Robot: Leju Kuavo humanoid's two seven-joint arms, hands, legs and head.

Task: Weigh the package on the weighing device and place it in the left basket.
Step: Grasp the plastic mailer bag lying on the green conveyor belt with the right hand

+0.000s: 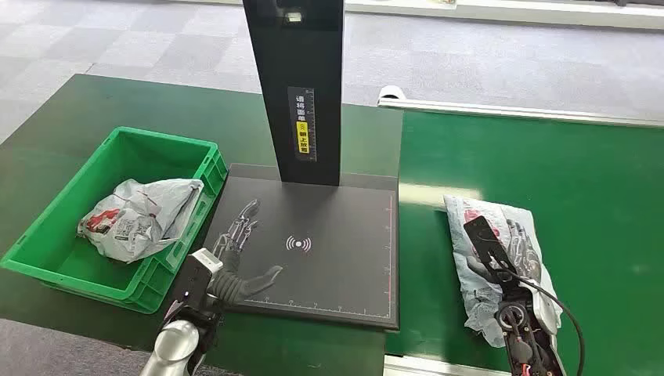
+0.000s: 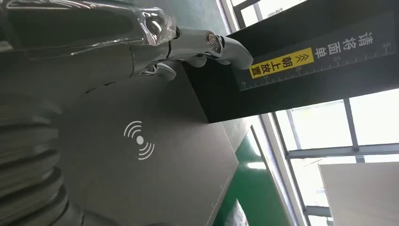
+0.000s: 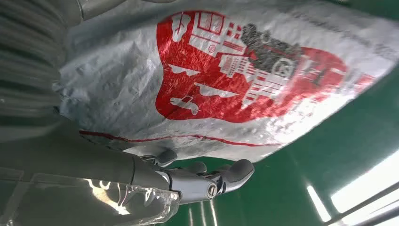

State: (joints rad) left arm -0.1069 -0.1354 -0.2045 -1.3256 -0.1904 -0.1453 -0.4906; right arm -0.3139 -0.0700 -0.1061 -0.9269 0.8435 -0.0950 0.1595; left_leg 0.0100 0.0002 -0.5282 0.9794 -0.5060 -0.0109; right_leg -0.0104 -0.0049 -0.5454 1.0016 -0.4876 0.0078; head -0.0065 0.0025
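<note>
A grey plastic package (image 1: 462, 266) with red print lies on the green belt to the right of the scale. My right hand (image 1: 493, 251) lies stretched over it, and I cannot make out a closed grip. In the right wrist view the package (image 3: 235, 70) sits close against my right hand (image 3: 117, 174), whose fingers (image 3: 207, 181) curl along its edge. My left hand (image 1: 239, 283) hovers open over the near left corner of the black scale plate (image 1: 329, 251). Its fingers (image 2: 207, 44) reach toward the scale's black column (image 2: 301, 61).
A green basket (image 1: 47, 235) stands left of the scale with another grey and red package (image 1: 137, 215) inside. The tall black column (image 1: 301, 86) rises from the plate's far edge. A metal rail (image 1: 517, 111) borders the belt at the back.
</note>
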